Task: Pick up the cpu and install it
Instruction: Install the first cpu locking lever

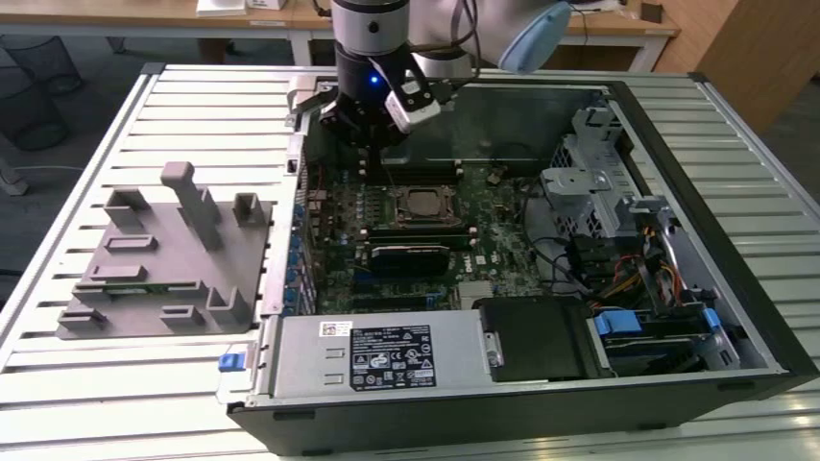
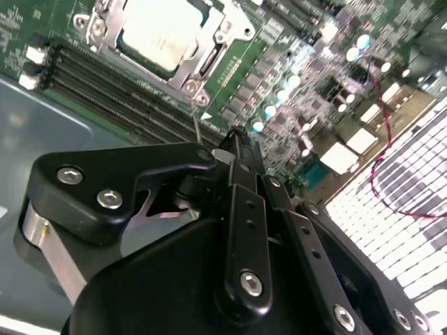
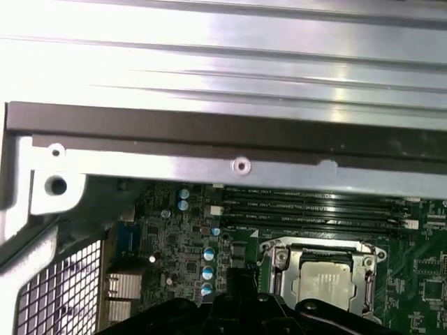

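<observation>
legible text: none | power supply point(image 1: 372, 353) label: print unreadable

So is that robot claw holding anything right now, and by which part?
Nothing seems held. The gripper hovers above the motherboard, while the cpu already sits in its socket.

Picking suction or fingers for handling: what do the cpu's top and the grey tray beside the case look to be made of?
The cpu top looks like brushed metal: silver-grey with a soft sheen. The grey tray looks like matte plastic, possibly moulded or printed: uniform dull grey, no glints.
</observation>
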Tool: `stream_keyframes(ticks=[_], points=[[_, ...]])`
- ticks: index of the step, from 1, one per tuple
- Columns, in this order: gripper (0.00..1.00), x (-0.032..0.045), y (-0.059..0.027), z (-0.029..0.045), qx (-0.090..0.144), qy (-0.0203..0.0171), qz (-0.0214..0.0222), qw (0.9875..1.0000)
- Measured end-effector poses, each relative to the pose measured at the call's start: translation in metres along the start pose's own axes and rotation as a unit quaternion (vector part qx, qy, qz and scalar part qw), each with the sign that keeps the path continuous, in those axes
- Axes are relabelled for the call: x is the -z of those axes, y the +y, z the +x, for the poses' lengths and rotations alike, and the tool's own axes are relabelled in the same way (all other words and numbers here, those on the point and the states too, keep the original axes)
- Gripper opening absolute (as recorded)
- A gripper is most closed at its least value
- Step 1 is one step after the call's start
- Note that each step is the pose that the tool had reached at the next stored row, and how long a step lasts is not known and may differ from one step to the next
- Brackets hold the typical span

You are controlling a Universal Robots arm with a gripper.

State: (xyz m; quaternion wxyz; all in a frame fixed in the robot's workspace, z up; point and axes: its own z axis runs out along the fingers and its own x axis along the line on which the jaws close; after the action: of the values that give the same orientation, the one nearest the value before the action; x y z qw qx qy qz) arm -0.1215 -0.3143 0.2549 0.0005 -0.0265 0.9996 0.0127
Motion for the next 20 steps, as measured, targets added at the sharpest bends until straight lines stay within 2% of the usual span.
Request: stream_keyframes(ticks=[4,6,8,15,19,20], points=[[0.11,-0.0005,0.0060,-0.0007,0.001,0.0000,-0.0001,1.0000],[0.11,-0.0006,0.0063,-0.0039,0.001,0.0000,-0.0001,1.0000],[0.11,-0.0007,0.0060,-0.0098,0.001,0.0000,-0.0001,1.0000],[0.11,-0.0019,0.0045,-0.0383,0.001,0.0004,-0.0001,1.0000],[0.11,-0.0021,0.0042,-0.0399,0.001,0.0004,-0.0002,1.0000],[0.11,-0.0023,0.0041,-0.0400,0.001,0.0002,-0.0032,1.0000]])
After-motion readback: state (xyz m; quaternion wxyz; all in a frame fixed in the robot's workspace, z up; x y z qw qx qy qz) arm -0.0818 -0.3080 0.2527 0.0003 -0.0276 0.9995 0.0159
